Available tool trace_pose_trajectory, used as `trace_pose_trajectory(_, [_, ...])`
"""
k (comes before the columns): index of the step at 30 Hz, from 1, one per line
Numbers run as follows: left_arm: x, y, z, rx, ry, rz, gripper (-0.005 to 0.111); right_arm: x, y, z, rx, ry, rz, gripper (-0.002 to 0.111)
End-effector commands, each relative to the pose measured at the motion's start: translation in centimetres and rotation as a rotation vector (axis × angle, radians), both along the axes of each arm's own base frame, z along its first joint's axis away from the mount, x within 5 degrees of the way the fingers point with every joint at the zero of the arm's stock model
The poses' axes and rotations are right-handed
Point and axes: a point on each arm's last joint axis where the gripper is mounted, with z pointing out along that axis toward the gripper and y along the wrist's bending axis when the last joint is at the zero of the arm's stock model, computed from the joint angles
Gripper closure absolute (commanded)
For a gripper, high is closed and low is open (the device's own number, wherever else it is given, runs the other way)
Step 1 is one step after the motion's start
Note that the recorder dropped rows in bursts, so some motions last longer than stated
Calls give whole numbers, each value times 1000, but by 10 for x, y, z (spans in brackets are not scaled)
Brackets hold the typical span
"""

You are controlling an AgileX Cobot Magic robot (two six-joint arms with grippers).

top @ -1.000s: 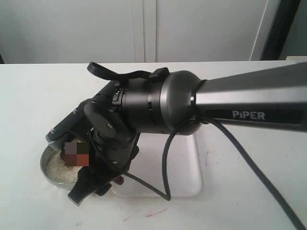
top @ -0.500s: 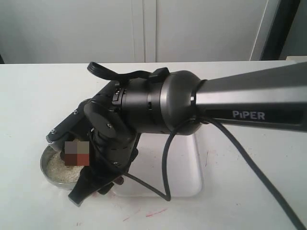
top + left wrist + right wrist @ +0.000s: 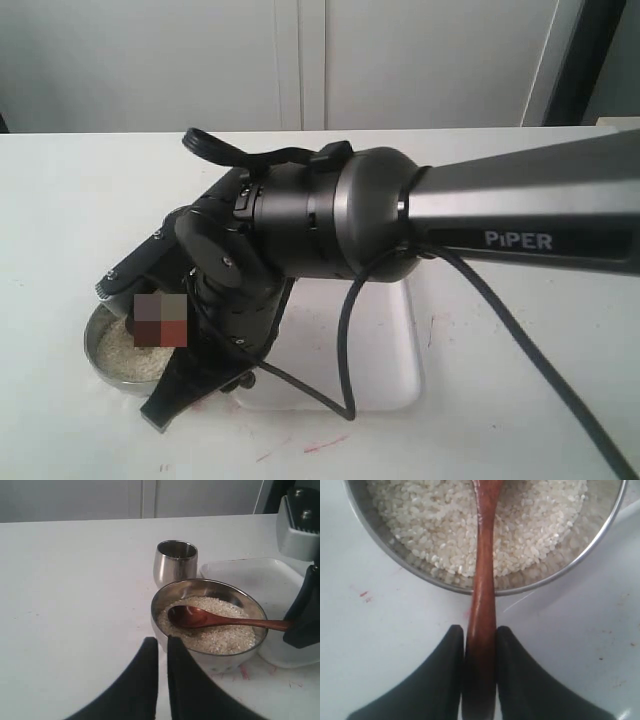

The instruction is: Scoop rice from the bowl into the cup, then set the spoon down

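Observation:
The steel bowl (image 3: 159, 611) holds a heap of off-white rice (image 3: 220, 636). The wooden spoon (image 3: 192, 616) lies with its head on the rice and its handle out over the rim. My right gripper (image 3: 480, 636) is shut on the spoon's (image 3: 484, 555) handle just outside the bowl (image 3: 560, 576); in the exterior view the right gripper (image 3: 162, 402) sits at the bowl's (image 3: 95, 338) near edge. The small steel cup (image 3: 175, 562) stands upright just behind the bowl, apart from it. My left gripper (image 3: 162, 646) is shut on nothing, well above the table and back from the bowl.
A shallow clear plastic tray (image 3: 250, 572) lies beside the bowl and cup, partly under the right arm (image 3: 330, 215). Red marks dot the white table (image 3: 320, 443). In the exterior view the arm hides the cup.
The right gripper has closed at the bowl's near edge. The reddish end of the spoon handle, seen under it earlier, no longer shows.

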Motion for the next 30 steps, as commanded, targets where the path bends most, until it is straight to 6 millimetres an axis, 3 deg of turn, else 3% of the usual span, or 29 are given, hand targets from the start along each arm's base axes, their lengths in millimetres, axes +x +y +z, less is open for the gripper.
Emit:
trace_pose_trajectory(1, [0,0,2,-10,0,-6,92,2,-1,5,8,-5,-9,99])
trace_pose_trajectory(4, [0,0,2,-10,0,-6,92,-1,-3,17,29,-20,-9,108])
trace_pose_trajectory(12, [0,0,2,-10,0,-6,92,-19,-23,70,47,-46,-7,108])
trace_pose_trajectory(17, [0,0,2,-10,0,-6,92,-43,-42,98,-77,-68,48,108])
trace_pose_trajectory(21, [0,0,2,-10,0,-6,92,-64,-40,116,-190,-217,72,108])
trace_pose_trajectory(26, [0,0,2,-10,0,-6,92,-86,-26,118,-313,-367,128,108])
trace_pose_trajectory(30, [0,0,2,-10,0,-6,92,-88,-5,105,-406,-496,178,108])
